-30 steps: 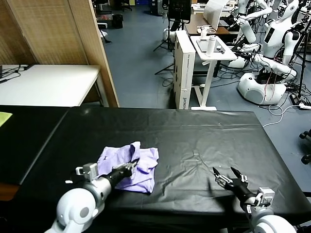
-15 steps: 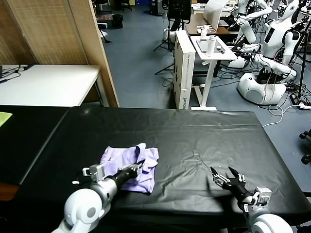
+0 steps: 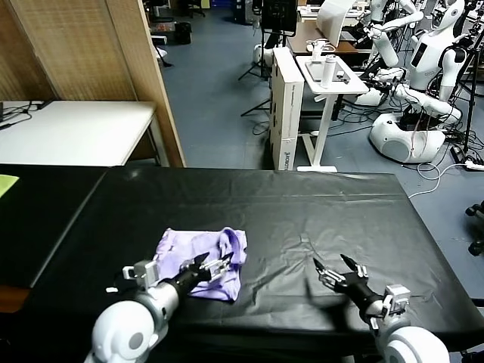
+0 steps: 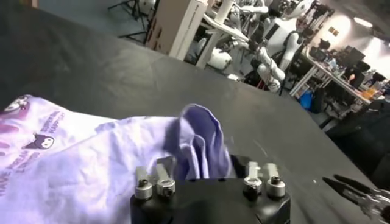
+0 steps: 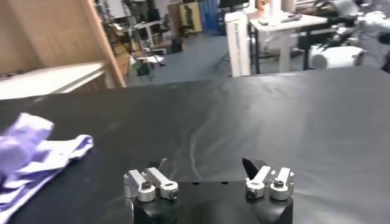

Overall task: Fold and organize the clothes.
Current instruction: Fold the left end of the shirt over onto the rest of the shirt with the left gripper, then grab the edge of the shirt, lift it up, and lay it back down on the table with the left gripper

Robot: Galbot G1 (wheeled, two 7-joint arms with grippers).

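item: t-shirt (image 3: 200, 261), bunched on the table (image 3: 302, 204), directly under my left end effector (image 3: 214, 266), fingers spread, gripping nothing. right end effector (image 3: 334, 269) spread, well apart from it. step: regrasp between folds, i judge. next: pick a fresh edge.

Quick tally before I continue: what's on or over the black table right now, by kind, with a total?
Lavender T-shirt, bunched on the black table: 1
Open grippers: 2 (left gripper over the shirt's right half, right gripper over bare table)
Yellow-green cloth, only at the far left edge: 1
Total: 4
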